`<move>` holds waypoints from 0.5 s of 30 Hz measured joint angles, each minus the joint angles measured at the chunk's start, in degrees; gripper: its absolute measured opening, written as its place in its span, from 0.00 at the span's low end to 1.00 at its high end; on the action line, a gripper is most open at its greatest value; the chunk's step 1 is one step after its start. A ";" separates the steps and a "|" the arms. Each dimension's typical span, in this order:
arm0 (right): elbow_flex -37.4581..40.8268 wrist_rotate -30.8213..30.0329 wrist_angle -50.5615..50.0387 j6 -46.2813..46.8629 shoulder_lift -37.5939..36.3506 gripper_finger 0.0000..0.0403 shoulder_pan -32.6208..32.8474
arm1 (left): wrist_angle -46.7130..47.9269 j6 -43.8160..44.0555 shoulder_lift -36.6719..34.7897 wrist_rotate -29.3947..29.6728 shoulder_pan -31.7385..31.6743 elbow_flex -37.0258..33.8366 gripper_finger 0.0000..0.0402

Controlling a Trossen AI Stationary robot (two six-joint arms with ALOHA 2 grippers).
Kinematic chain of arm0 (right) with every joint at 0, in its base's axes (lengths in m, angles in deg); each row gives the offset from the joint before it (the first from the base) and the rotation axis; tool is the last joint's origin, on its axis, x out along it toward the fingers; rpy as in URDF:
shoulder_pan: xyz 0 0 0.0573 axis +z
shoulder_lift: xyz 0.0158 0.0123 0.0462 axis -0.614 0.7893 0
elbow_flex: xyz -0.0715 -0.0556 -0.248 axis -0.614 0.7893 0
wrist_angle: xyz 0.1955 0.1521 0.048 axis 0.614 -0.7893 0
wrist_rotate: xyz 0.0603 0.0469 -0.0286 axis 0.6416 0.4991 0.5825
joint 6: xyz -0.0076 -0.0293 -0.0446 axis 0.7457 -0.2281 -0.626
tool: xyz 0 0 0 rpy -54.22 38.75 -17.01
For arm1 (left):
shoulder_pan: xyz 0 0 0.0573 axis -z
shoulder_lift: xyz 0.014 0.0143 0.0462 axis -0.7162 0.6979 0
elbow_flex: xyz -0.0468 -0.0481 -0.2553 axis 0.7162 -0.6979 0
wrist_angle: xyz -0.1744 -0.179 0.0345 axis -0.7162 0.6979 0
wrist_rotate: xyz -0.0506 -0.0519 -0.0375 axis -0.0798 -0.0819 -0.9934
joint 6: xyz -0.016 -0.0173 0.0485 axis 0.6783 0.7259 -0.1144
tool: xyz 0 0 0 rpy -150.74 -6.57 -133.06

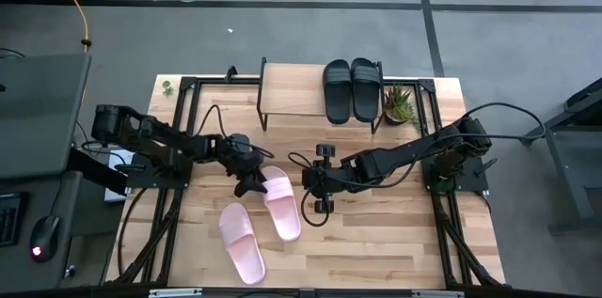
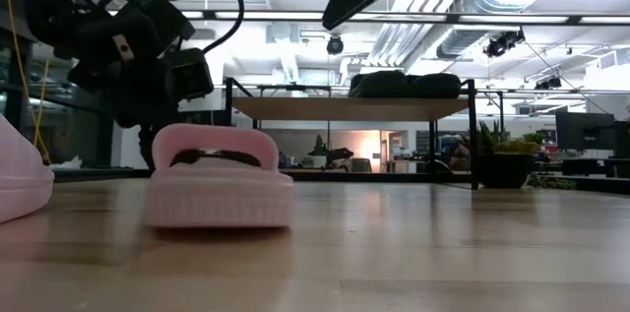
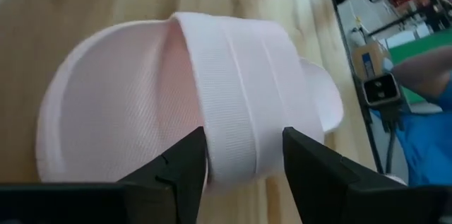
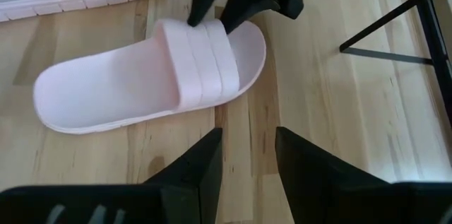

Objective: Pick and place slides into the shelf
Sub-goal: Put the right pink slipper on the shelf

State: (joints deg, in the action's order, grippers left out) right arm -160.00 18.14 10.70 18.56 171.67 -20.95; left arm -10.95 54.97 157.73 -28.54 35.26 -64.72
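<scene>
In front of the shelf [image 1: 293,91], my left claw [image 3: 244,157] straddles the pink slide's [image 1: 281,204] strap, fingers open, not clamped; foam looks light and soft, so I grip there.
</scene>
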 joint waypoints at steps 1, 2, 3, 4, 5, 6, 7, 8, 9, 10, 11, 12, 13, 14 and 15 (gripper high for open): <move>0.00 -0.01 0.00 -0.01 0.00 0.30 -0.02 | 0.16 -0.14 0.00 -0.27 0.26 0.14 0.40; 0.00 -0.01 0.00 -0.01 0.00 0.30 -0.01 | 0.49 -0.23 0.00 -0.48 0.55 0.32 0.38; 0.00 -0.02 0.00 -0.01 0.00 0.30 -0.02 | 0.53 -0.25 0.00 -0.53 0.58 0.49 0.36; 0.00 -0.02 0.00 -0.01 0.00 0.30 -0.02 | 0.52 -0.25 0.00 -0.72 0.56 0.76 0.33; 0.00 -0.02 0.00 -0.01 0.00 0.30 -0.01 | 0.47 -0.26 0.00 -0.73 0.51 1.02 0.30; 0.00 -0.02 0.00 -0.01 0.00 0.30 0.00 | 0.47 -0.31 0.00 -0.81 0.48 1.22 0.27; 0.00 -0.02 0.00 -0.01 0.00 0.30 -0.02 | 0.52 -0.55 0.00 -0.84 0.46 1.40 0.24; 0.00 -0.02 0.00 -0.01 0.00 0.30 0.00 | 0.49 -0.83 0.00 -0.85 0.46 1.55 0.21; 0.00 -0.02 0.00 -0.03 0.00 0.30 0.00 | 0.49 -1.23 0.00 -0.95 0.46 1.71 0.18; 0.00 -0.02 0.00 -0.04 0.00 0.30 -0.02 | 0.45 -1.35 0.00 -1.25 0.46 1.86 0.15; 0.00 -0.02 -0.02 -0.02 0.00 0.30 0.00 | 0.45 -1.41 0.00 -1.51 0.40 1.94 0.11; 0.00 -0.02 0.00 -0.01 0.00 0.30 -0.01 | 0.51 -1.56 0.00 -1.54 0.38 2.04 0.08; 0.00 -0.02 0.00 -0.04 0.00 0.30 0.00 | 0.50 -1.78 0.00 -1.54 0.37 2.11 0.05; 0.00 -0.02 0.00 -0.01 0.00 0.30 -0.02 | 0.40 -2.08 0.00 -1.54 0.37 2.15 0.03; 0.00 -0.02 0.00 -0.04 0.00 0.30 -0.02 | 0.38 -2.28 0.00 -1.54 0.37 2.15 0.02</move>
State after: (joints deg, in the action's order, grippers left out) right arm -160.00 18.12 10.70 18.52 171.67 -20.97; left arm -10.57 52.69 157.73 -30.08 35.63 -62.57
